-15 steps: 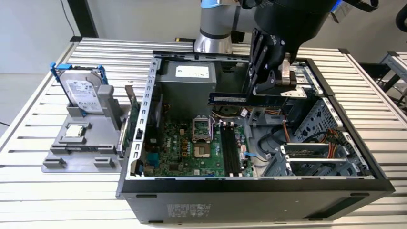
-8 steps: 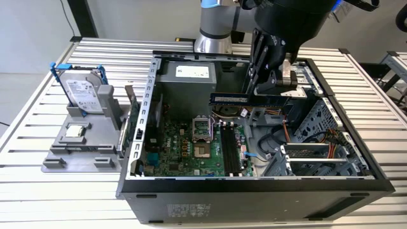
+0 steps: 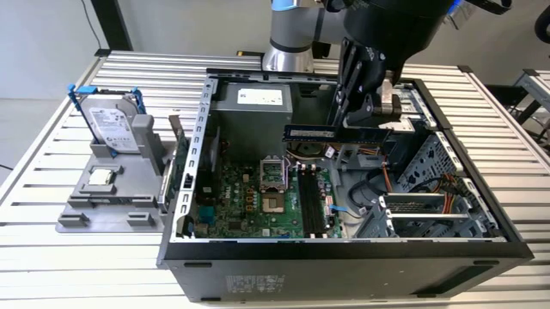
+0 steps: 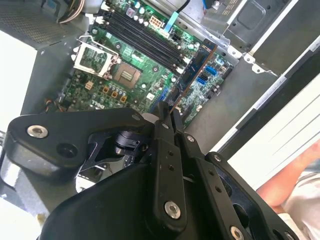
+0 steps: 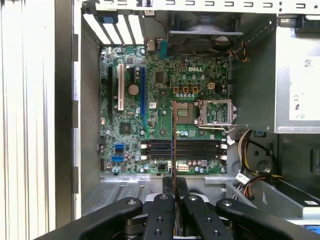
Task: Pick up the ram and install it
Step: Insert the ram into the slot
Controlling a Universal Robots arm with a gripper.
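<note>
A ribbed, slatted aluminium table (image 3: 51, 270) carries everything. To the exterior view's left of the open computer case (image 3: 344, 270), a grey plastic holder (image 3: 86, 206) props a silver hard drive (image 3: 112, 125) upright in a blue frame. A small square processor chip (image 3: 103, 177) lies flat on the holder's lower step.

The case is a black sheet-metal box lying on its side. Its glossy green motherboard (image 3: 249, 206) faces up, with long black memory slots (image 3: 311, 203) and a boxy silver power supply (image 3: 257, 103) at the case's far wall.

Above the case's interior, the black gripper (image 3: 368, 123) is clenched on the ram (image 3: 331, 133), a thin dark stick held level in the air, apart from the slots. Loose cables (image 3: 378, 183) crowd the case toward the exterior view's right.
</note>
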